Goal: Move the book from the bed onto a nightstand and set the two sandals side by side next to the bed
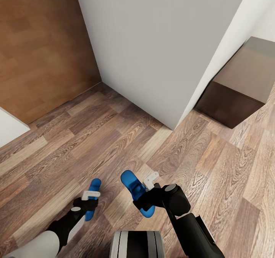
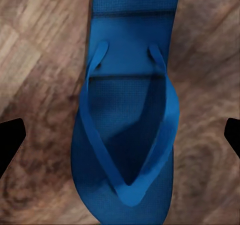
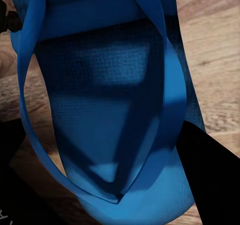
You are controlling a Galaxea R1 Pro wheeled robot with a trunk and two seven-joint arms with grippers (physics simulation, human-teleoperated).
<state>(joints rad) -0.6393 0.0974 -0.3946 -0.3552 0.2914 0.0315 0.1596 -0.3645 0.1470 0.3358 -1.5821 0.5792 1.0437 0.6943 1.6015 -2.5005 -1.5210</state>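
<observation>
My right (image 1: 143, 197) gripper I've clamped on one rubbery blue sandal, the left is open around the other, over wood-grain floor (image 1: 214, 162).

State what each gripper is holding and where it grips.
Left gripper holds nothing, open over a blue sandal. Right gripper holds the other blue sandal near its front half. Exact contact is hidden.

2 bright blue flip-flop sandals are seen low in the head view, above wood-plank flooring. The left sandal (image 1: 93, 199) lies lengthwise, its Y-shaped strap (image 2: 127, 135) facing up. The right sandal (image 1: 134, 191) is angled diagonally, toe end toward the robot, strap (image 3: 100, 100) raised off the textured sole. They're kept a bit apart.
</observation>
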